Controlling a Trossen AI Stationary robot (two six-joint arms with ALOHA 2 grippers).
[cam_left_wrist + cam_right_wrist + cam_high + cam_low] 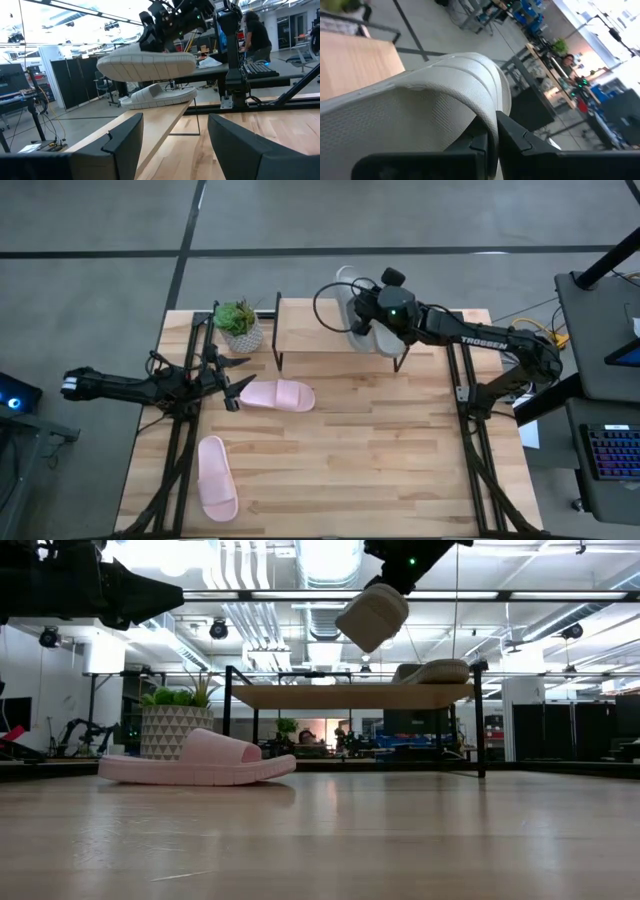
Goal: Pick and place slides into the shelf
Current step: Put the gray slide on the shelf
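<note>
My right gripper (372, 318) is clamped on a grey-green slide (373, 616) above the shelf (335, 330), where its mate (432, 672) already lies, probably near the right end, while my left gripper (232, 380) waits part open well above a pink slide (277, 395) on the desk (380, 450).
</note>
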